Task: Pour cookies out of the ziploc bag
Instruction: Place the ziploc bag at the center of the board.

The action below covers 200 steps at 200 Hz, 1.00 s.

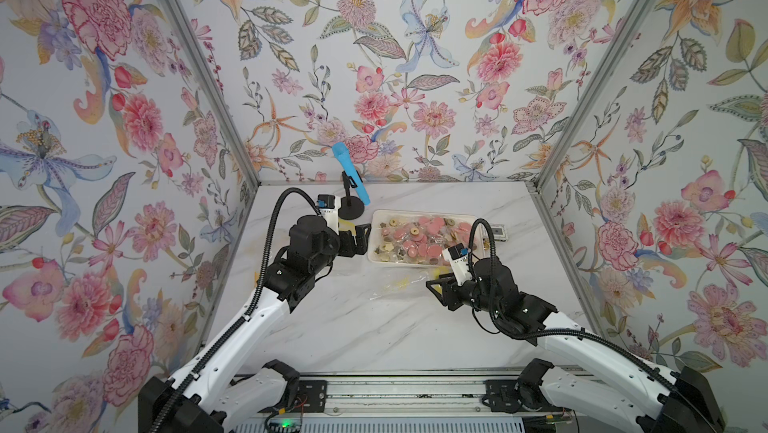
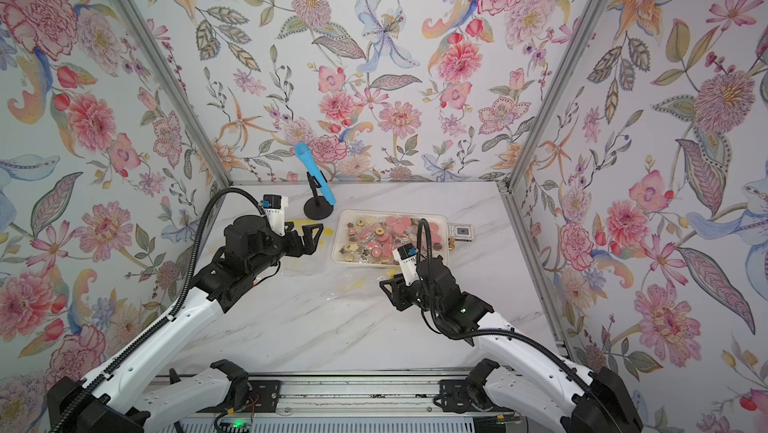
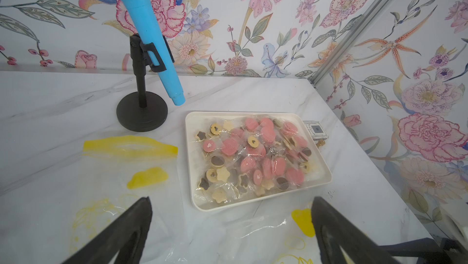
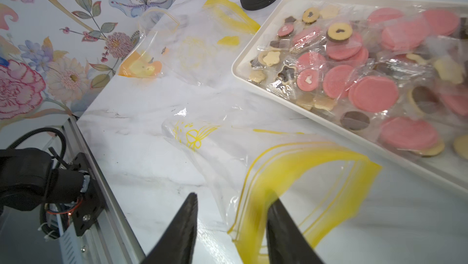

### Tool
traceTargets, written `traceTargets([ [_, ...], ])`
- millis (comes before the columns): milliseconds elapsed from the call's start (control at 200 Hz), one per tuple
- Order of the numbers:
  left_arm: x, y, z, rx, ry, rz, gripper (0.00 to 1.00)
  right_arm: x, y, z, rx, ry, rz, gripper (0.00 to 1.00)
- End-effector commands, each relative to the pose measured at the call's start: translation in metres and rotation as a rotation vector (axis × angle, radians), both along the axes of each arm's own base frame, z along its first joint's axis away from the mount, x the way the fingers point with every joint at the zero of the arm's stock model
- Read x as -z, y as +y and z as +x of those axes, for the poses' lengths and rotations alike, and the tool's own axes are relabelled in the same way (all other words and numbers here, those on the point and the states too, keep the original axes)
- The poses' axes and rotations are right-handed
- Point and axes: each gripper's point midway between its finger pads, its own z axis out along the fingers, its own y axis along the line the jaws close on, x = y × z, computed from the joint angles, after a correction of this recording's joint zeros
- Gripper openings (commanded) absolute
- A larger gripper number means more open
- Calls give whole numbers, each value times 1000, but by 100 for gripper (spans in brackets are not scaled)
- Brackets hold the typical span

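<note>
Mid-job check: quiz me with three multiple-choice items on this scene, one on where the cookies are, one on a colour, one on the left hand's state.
1. Where are the cookies?
A) in a bowl
B) in the white tray
C) in a jar

2. What colour is the microphone?
A) blue
B) red
C) green

3. The left hand is:
A) shut on a cookie
B) shut on the tray's rim
C) open, holding nothing

Answers:
1. B, the wrapped cookies are piled inside the tray in every view.
2. A, its body on the black stand is bright blue.
3. C, its jaws stand wide apart with nothing gripped.
</note>
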Motion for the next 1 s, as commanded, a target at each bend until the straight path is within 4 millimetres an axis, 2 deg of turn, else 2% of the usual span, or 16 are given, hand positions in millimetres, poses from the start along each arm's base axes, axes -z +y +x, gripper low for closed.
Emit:
traceTargets([
  [0, 9, 8, 4, -19, 5, 35, 100, 9, -16, -5, 43, 10, -52, 64],
  [55, 12, 10, 6, -27, 8, 41, 100, 7, -20, -4, 64, 2, -50, 78],
  [130, 14, 12, 10, -33, 12, 48, 100, 4, -26, -1, 89, -6, -39, 89],
  [260, 15, 16, 15, -48, 9, 67, 100, -1, -35, 9, 152, -7, -28, 95],
  [360, 16, 25, 19, -80, -6, 96, 100, -4, -51, 21, 246, -8, -40, 97],
  [385, 16, 29, 21, -97, -13, 108, 100, -5, -65, 31, 307, -6, -46, 98],
  [550, 23, 58, 37, -210, -55, 216, 100, -9, -116, 62, 503, -30, -66, 99],
  [700, 40, 92, 51, -289, -133, 346, 100, -11, -171, 86, 679, -93, -146, 100],
  [856, 71, 136, 64, -375, -148, 403, 100, -2, -218, 105, 818, -141, -156, 100],
  [996, 96, 160, 66, -408, -162, 456, 100, 6, -246, 114, 885, -167, -95, 100],
])
